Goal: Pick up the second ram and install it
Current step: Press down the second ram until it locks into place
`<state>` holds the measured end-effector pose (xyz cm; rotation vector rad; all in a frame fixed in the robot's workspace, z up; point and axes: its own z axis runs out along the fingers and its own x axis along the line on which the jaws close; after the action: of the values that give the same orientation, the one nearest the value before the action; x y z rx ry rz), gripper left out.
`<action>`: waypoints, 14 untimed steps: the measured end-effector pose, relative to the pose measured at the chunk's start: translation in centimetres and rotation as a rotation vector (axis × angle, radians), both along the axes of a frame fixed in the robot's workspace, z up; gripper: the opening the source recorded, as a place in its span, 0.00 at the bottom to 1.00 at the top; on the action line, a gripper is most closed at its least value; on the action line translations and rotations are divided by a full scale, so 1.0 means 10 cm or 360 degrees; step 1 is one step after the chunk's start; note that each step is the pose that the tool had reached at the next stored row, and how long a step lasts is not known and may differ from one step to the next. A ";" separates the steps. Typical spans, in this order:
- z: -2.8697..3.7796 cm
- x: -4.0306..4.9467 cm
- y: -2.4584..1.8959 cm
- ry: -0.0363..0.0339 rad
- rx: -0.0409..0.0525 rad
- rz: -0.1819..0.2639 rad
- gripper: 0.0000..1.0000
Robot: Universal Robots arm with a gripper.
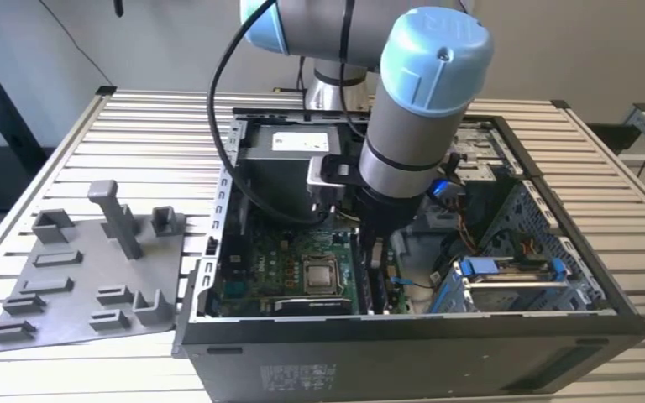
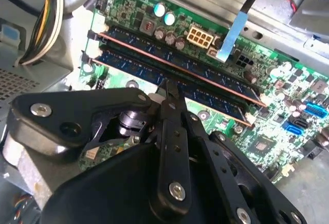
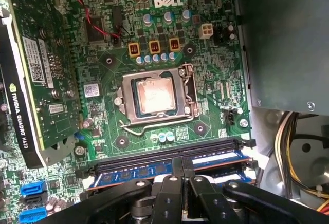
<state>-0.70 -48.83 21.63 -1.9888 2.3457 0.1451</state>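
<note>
Seating is judged under way: gripper [image 2: 168,88] fingers pressed together atop the second ram [image 2: 205,88], beside the motherboard's [image 3: 169,44] CPU socket [image 3: 154,95]; pressure best kept vertical

Black gripper [image 2: 172,88] in the foreground of the second wrist view, jaws drawn close together, tip pressing on the top edge of the second ram [image 2: 154,70], near the stick's middle. Seated upright in its slot, parallel to and just beside another memory stick [image 2: 180,54] toward 12 o'clock. Both on the green motherboard [image 2: 288,111]. White power connector [image 2: 199,38] beyond the sticks at 1 o'clock. Bundle of yellow and white wires [image 2: 46,18] at 10 o'clock. Blue ports [image 2: 313,108] at 3 o'clock.
</note>
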 end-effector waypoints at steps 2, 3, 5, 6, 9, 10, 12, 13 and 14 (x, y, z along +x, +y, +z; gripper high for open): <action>0.050 0.001 0.006 -0.0002 0.0007 0.0000 0.11; 0.089 0.001 0.005 -0.0002 0.0008 0.0000 0.11; 0.187 0.000 0.001 -0.0001 0.0005 0.0000 0.11; 0.233 0.000 0.001 -0.0001 0.0005 0.0000 0.11; 0.369 -0.001 0.000 -0.0001 0.0004 0.0000 0.11; 0.415 0.000 0.000 -0.0001 0.0004 0.0000 0.11; 0.508 0.000 0.001 -0.0001 0.0004 0.0000 0.11; 0.536 0.000 0.000 -0.0001 0.0004 0.0000 0.11; 0.536 0.000 0.000 -0.0001 0.0005 0.0000 0.11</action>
<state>-0.70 -48.82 26.99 -1.9872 2.3434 0.1479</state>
